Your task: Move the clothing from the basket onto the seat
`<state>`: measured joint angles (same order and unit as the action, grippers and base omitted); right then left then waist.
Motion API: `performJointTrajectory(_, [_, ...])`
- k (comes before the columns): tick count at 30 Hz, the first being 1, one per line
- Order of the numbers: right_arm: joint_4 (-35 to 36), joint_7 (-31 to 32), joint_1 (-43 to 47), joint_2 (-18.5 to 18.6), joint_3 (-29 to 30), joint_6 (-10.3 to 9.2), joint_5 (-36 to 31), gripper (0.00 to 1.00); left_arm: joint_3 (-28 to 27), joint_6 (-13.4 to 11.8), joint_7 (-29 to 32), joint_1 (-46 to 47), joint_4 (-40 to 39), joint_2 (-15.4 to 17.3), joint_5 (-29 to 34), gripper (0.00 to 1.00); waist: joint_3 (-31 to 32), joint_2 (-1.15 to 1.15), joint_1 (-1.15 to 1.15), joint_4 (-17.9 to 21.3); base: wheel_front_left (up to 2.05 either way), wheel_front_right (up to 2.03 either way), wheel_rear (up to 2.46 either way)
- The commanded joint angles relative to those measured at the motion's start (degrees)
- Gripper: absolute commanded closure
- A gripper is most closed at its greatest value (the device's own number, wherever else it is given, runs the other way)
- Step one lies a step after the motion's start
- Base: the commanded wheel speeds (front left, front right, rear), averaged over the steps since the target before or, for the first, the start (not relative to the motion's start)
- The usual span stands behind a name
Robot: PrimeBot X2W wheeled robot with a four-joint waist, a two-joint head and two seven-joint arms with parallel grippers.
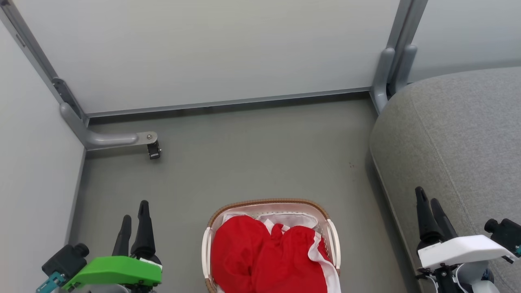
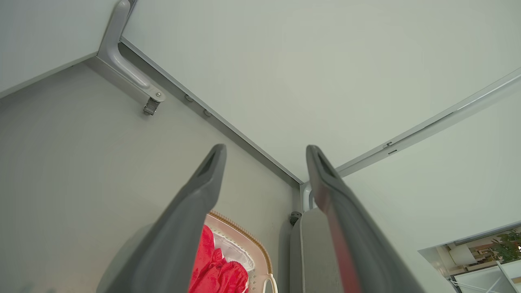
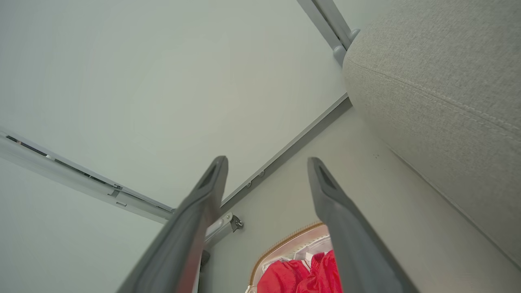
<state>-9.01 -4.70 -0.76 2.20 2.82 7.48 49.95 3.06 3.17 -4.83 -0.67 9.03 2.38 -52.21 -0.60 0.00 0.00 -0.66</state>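
Fingers [image 1: 143, 228] on your left gripper [image 1: 135, 211] and right gripper [image 1: 427, 196] are spread, holding nothing. Clothing [image 1: 260, 256] sits heaped in the basket [image 1: 268, 202] on the floor [image 1: 252, 154], near the seat [image 1: 460, 130]. Grab too deep and you'll likely snag the white liner [image 1: 291, 219] too.

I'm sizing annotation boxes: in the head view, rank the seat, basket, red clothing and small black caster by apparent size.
1. seat
2. basket, cut off by the bottom edge
3. clothing, nearly as large
4. black caster
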Motion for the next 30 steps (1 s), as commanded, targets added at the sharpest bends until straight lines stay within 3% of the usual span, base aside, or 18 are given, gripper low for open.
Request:
performJointTrajectory(1, [0.79,-0.67,-0.26,0.37,-0.33,0.01,-2.07,0.00,0.35,-0.29,-0.57,-0.33,-0.98,0.34,2.22,0.00,0.00,0.00,0.00,-0.06,0.00,0.00,0.00])
performJointTrajectory(30, [-0.45,-5.24,0.98,0.59,-3.70,0.01,-22.66,0.00,4.36,-1.76,-5.13,-3.17,-0.59,0.50,19.11,0.00,-0.04,0.00,0.00,-1.00,0.00,0.00,0.00])
